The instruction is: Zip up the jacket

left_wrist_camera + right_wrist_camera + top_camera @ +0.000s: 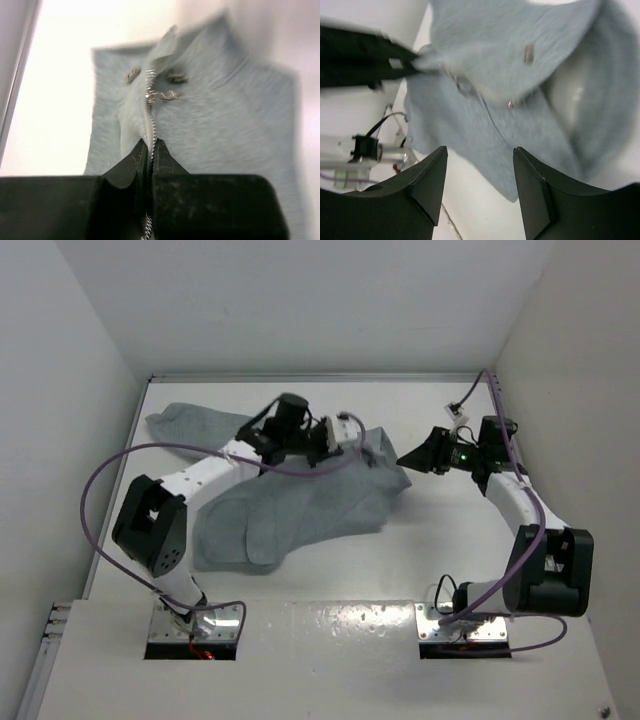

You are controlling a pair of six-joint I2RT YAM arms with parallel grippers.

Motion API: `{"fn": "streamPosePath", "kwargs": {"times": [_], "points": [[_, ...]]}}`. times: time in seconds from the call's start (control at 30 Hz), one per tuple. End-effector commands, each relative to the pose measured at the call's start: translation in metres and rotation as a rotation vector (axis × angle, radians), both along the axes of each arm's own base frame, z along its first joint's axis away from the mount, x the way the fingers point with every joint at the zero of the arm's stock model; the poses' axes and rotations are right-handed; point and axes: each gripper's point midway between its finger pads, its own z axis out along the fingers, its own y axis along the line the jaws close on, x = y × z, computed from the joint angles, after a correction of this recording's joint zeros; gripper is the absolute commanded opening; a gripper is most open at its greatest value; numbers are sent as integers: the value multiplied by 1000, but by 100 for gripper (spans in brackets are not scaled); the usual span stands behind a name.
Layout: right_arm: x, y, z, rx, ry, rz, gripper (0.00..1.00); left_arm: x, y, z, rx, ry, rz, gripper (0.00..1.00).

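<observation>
Left wrist view: the left gripper (150,152) has its jaws pressed together on the zipper (149,117), pinching the line of metal teeth low on the front of the jacket (220,120). Further up the teeth sit a few small metal pieces (167,95). One may be the slider, but the blur makes that impossible to tell.

From above, the jacket lies rumpled on the table (430,550), left of centre, with the left arm reaching across it. The right gripper (418,455) hovers just off the jacket's right edge. Its own camera shows its jaws standing apart with nothing between them, the grey cloth just beyond.

The step in hand looks like anchoring. The left claw holds the zipper line so the cloth cannot bunch, and the zipping itself has not begun.

The next move likely falls to the right arm. It would need to find the slider's pull tab, close on it, and draw it along the teeth away from the left claw. That calls for a fine pinch on a small, flat piece of metal. The left grip must keep the track taut and straight, or the slider may jam.
</observation>
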Motion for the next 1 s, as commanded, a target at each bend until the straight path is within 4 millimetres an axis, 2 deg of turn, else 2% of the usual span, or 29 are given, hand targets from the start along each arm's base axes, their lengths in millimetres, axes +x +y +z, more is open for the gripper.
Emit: {"fn": "streamPosePath", "kwargs": {"times": [0.0, 0.03, 0.07, 0.1, 0.13, 0.17, 0.23, 0.27, 0.33, 0.4, 0.43, 0.53, 0.57, 0.63, 0.7, 0.77, 0.8, 0.87, 0.9, 0.93, 0.97], "points": [[-7, 21, 15, 41, -103, 128, 56, -19, -9, 63, -258, 340, -18, 0], [-6, 23, 13, 43, -103, 128, 56, -31, -10, 68, -298, 424, -98, 0], [-5, 24, 13, 56, -87, 120, 56, -32, -2, 73, -328, 471, -115, 0], [-6, 24, 6, 76, -48, 106, 56, -38, -2, 71, -346, 552, -129, 0], [2, 24, 13, 79, -108, 105, 56, -44, -3, 70, -354, 596, -156, 0], [4, 25, 12, 103, -85, 96, 56, -45, 1, 71, -362, 621, -159, 0], [15, 30, 26, 141, -141, 94, 56, -45, 6, 69, -366, 622, -173, 0], [20, 32, 24, 150, -134, 93, 56, -47, 5, 70, -366, 612, -191, 0], [31, 41, 44, 166, -210, 117, 56, -52, 8, 70, -363, 594, -199, 0], [34, 51, 44, 167, -227, 162, 56, -52, 12, 70, -368, 607, -204, 0], [38, 54, 53, 167, -258, 187, 54, -53, 11, 66, -368, 637, -203, 0], [26, 81, 61, 184, -298, 317, 38, -45, 13, 73, -390, 667, -200, 0], [19, 92, 63, 187, -308, 359, 36, -42, 12, 71, -388, 672, -198, 0], [4, 99, 63, 182, -333, 418, 32, -36, 15, 77, -398, 680, -170, 0], [-11, 106, 61, 170, -311, 449, 31, -31, 14, 76, -401, 679, -158, 0], [-19, 106, 49, 144, -284, 455, 31, -27, 13, 76, -401, 681, -146, 0], [-23, 104, 47, 103, -313, 451, 31, -22, 16, 79, -405, 667, -130, 0], [-27, 99, 33, 61, -260, 414, 31, -20, 15, 79, -407, 665, -118, 0], [-30, 97, 39, 27, -341, 428, 31, -20, 15, 79, -407, 665, -118, 0], [-34, 100, 36, 14, -339, 440, 31, -20, 15, 79, -408, 673, -115, 0], [-37, 100, 30, -36, -328, 441, 36, -20, 15, 79, -408, 673, -114, 0]]}}
